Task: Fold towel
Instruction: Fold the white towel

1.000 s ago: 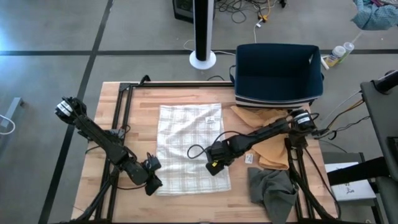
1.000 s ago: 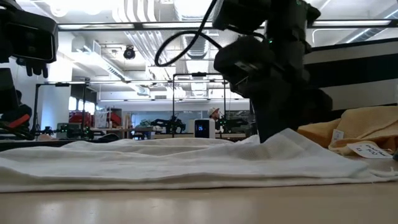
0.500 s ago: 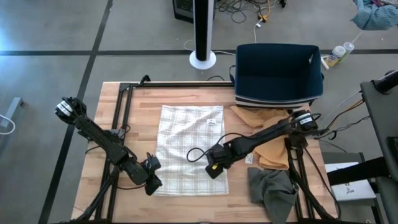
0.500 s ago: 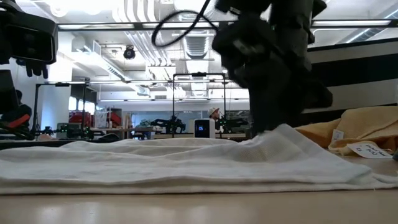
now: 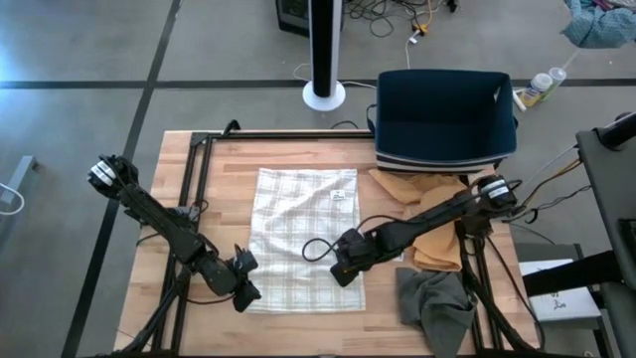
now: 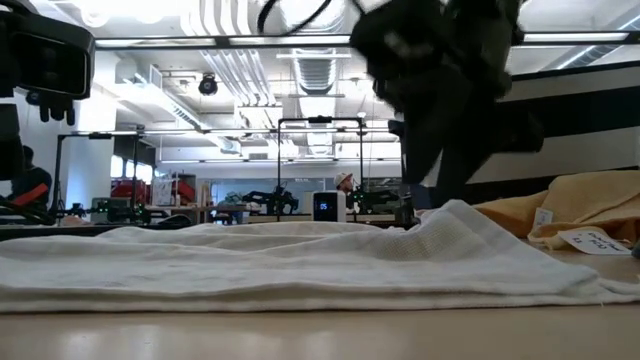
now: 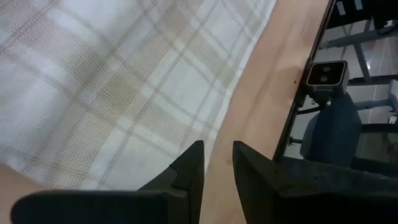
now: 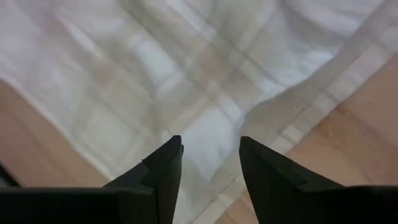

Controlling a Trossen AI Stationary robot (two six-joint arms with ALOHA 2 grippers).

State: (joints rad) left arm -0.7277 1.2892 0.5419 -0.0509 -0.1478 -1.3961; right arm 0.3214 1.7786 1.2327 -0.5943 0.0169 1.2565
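A white towel [image 5: 298,229] with a faint tan plaid lies spread flat on the wooden table, its long sides running far to near. In the low view its right part stands up in a low ridge [image 6: 455,212]. My left gripper [image 5: 245,288] hovers by the towel's near left corner. Its fingers are slightly apart [image 7: 217,163] over the towel's edge [image 7: 112,93] and the bare wood. My right gripper [image 5: 343,267] hangs open over the towel's right edge near the near corner, pointing steeply down, with cloth [image 8: 186,74] below its fingers [image 8: 210,152] and nothing between them.
A dark blue bin [image 5: 444,119] stands at the far right. A tan cloth [image 5: 422,224] with a white tag [image 5: 397,254] and a grey cloth [image 5: 432,303] lie right of the towel. Black frame rails [image 5: 194,199] run along the table's left side.
My right gripper has risen off the towel's right part and now hangs clear above the ridge of cloth. The ridge stays standing where the gripper was.
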